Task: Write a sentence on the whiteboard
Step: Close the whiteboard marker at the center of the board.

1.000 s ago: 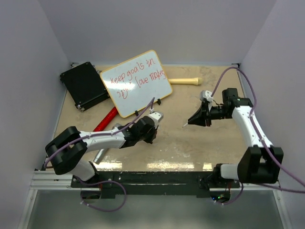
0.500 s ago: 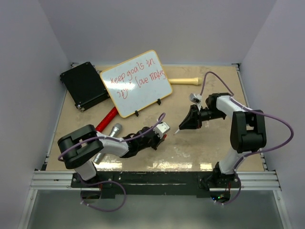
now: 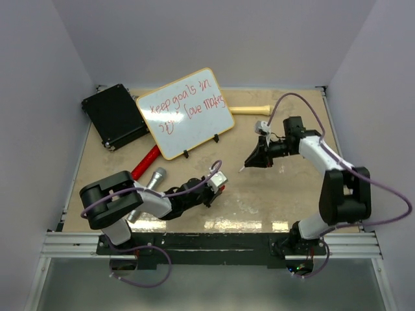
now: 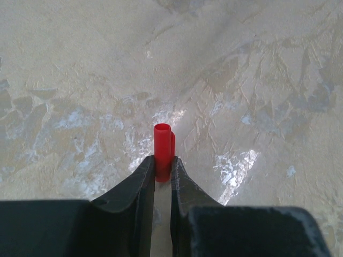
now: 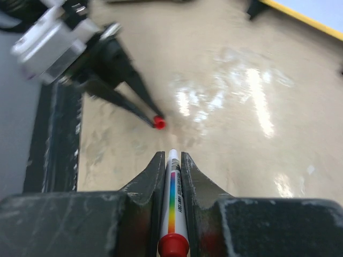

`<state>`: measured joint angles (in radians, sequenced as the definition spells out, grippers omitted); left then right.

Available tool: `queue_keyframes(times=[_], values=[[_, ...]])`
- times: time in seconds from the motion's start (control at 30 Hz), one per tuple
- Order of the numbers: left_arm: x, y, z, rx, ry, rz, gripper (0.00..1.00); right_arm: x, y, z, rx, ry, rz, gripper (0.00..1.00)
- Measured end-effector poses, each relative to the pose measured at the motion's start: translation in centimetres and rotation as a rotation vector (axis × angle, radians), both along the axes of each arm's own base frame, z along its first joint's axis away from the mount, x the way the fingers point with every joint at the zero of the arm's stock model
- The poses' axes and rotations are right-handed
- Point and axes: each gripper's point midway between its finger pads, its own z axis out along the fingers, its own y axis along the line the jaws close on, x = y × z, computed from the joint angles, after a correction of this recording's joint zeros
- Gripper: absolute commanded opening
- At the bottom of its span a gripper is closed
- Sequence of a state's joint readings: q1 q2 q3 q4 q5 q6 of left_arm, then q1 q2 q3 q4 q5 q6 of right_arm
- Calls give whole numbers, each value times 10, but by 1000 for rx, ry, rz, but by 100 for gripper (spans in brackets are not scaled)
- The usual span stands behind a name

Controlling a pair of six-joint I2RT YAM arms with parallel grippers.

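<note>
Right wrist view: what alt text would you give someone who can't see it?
The right jaws pinch a rainbow-labelled white marker. Beyond it, the left jaws hold a small red cap over a glossy tan table.

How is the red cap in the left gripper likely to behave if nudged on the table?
The red cap looks like a small cylinder, so it is probably light and apt to roll on the glossy table. The left gripper pinches it only at the fingertips, so it could slip or pivot.
</note>
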<state>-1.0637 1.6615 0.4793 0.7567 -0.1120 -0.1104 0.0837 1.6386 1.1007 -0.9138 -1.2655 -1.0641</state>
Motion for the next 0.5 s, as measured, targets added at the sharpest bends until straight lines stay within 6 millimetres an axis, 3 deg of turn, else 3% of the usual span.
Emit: queue_keyframes(times=[0.07,0.17,0.27,0.37,0.5], values=[[-2,6,-1,3,-2,3,0,5,-1,5,-58,-78,-88,0],[-4,12,1,1,-19,0,0,6,6,40,-31,-178,-145,0],[-3,11,5,-7,-40,-6,0,23,12,56,-17,-204,-142,0],[-1,9,9,-14,-67,-15,0,29,13,35,-36,-119,-156,0],[1,7,12,-23,-100,-27,0,13,18,5,-70,36,-177,0]])
